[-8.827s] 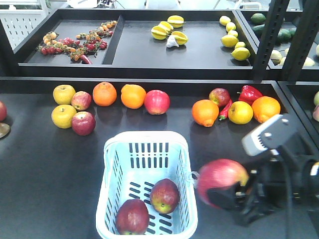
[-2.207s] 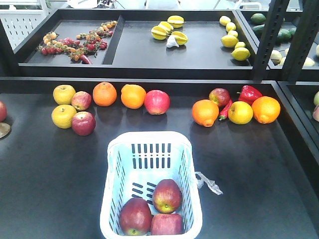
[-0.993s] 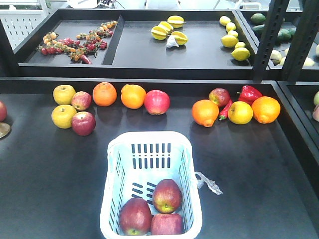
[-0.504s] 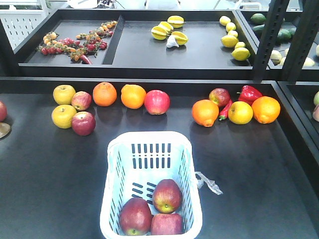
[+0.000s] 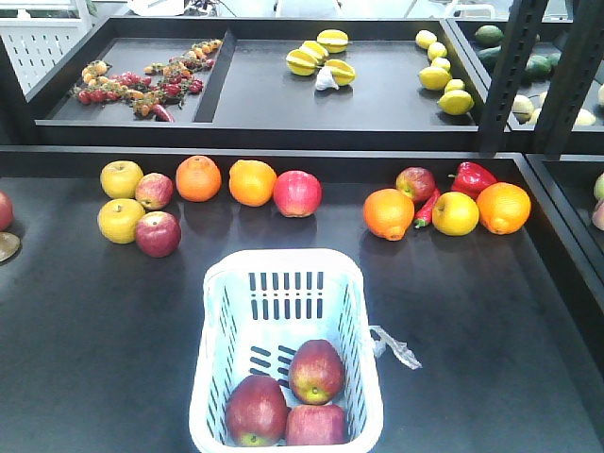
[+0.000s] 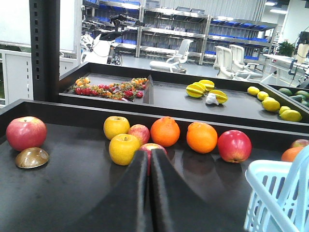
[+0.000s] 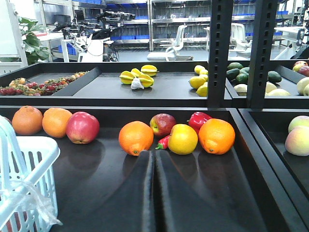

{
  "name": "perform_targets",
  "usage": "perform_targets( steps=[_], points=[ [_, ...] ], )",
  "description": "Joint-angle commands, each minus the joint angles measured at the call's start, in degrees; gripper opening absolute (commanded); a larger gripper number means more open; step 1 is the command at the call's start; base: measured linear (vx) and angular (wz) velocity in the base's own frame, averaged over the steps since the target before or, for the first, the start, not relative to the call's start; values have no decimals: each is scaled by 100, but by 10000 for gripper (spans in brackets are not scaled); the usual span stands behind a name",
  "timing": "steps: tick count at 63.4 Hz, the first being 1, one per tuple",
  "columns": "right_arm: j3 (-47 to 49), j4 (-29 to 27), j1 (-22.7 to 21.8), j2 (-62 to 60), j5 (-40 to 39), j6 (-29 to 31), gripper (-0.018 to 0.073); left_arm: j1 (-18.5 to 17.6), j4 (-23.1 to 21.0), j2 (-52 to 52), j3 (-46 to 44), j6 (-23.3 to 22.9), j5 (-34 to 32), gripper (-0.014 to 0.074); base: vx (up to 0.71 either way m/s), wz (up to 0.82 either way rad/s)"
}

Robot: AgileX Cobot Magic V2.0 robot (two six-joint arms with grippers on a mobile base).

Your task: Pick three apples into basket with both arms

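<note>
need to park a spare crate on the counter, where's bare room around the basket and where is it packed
Bare black counter lies left of the basket, below the yellow apple and small red apple. The right side is bare too, below the orange, beyond the plastic scrap. The back edge is crowded with fruit.

Basket [image 6: 277,195] cut by the left wrist view's right edge — also its near end [image 5: 283,439] in front view.
</note>
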State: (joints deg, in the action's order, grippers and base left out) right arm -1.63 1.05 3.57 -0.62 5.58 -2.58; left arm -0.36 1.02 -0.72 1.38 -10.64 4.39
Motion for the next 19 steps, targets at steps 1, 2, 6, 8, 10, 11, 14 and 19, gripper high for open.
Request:
perform_targets(
  steps=[1, 2, 6, 8, 10, 11, 14, 19],
  points=[
    [-90, 49, -25, -58, -456, 53, -9, 4, -57, -85, 133, -54, -439, -6, 0, 0],
    [-90, 49, -25, -58, -456, 53, -9, 4, -57, -85, 133, -54, -439, -6, 0, 0],
    [-90, 49, -25, -58, -462, 53, -9, 4, -57, -85, 133, -54, -439, -6, 0, 0],
    [-90, 49, -25, -58, -462, 53, -9, 4, -57, -85, 133, -54, -439, -6, 0, 0],
    [-90, 49, -25, -58, -457, 53, -9, 4, -57, -85, 133, -54, -439, -6, 0, 0],
    [-90, 49, -25, -58, -457, 53, -9, 4, -57, -85, 133, -54, -439, -6, 0, 0],
    [-90, 49, -25, -58, -457, 53, -9, 4, -57, -85, 133, -54, -439, -6, 0, 0],
    [-90, 49, -25, -58, -457, 53, -9, 4, -57, -85, 133, -54, -439, -6, 0, 0]
  ],
)
